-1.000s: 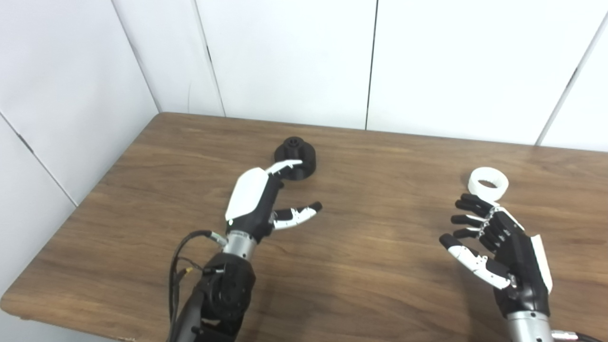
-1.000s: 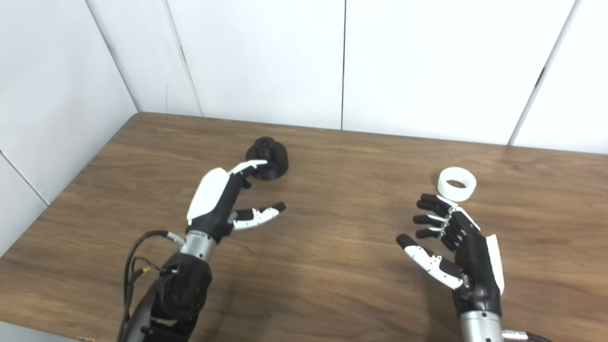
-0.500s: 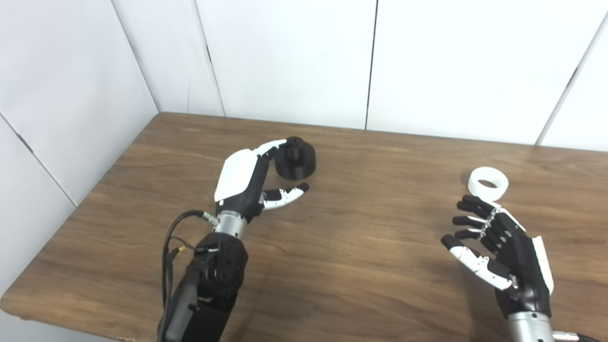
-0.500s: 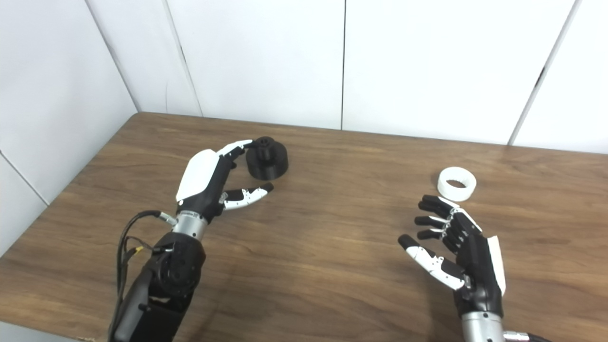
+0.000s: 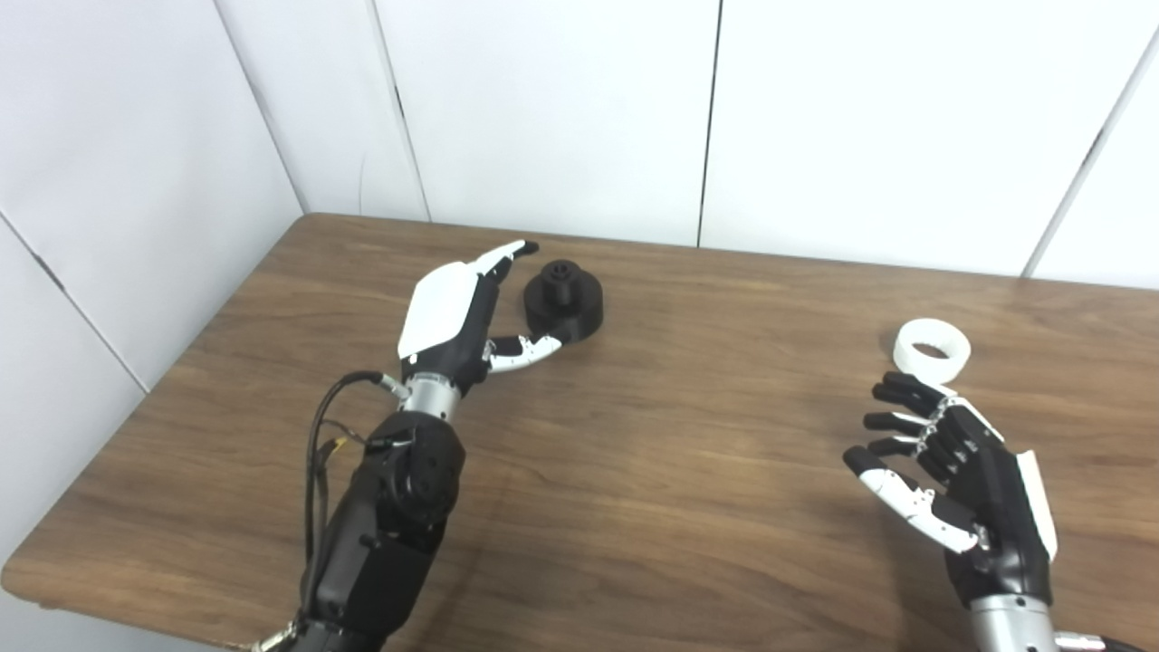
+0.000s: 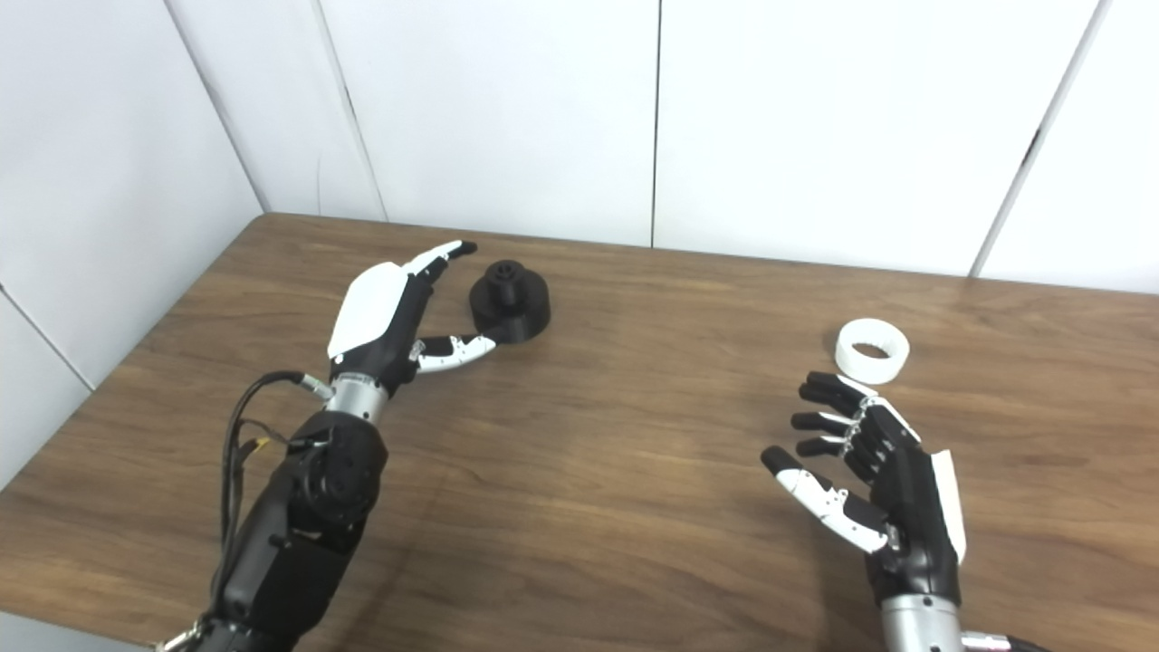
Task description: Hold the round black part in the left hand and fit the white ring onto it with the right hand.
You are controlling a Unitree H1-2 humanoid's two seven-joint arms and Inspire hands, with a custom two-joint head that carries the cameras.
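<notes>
Black part (image 5: 563, 302) upright on wooden table (image 5: 688, 471), upper left of centre, stub on top. Left hand (image 5: 453, 312) just left of it, open, fingers (image 5: 507, 255) stretched past its far side, thumb tip (image 5: 534, 346) at its near base; contact unclear. White ring (image 5: 931, 349) flat at right. Right hand (image 5: 960, 471) lower right, open, empty, fingertips (image 5: 892, 391) near ring, apart

Bare table (image 5: 688, 471) lies between black part (image 5: 565, 303) and white ring (image 5: 931, 349).
</notes>
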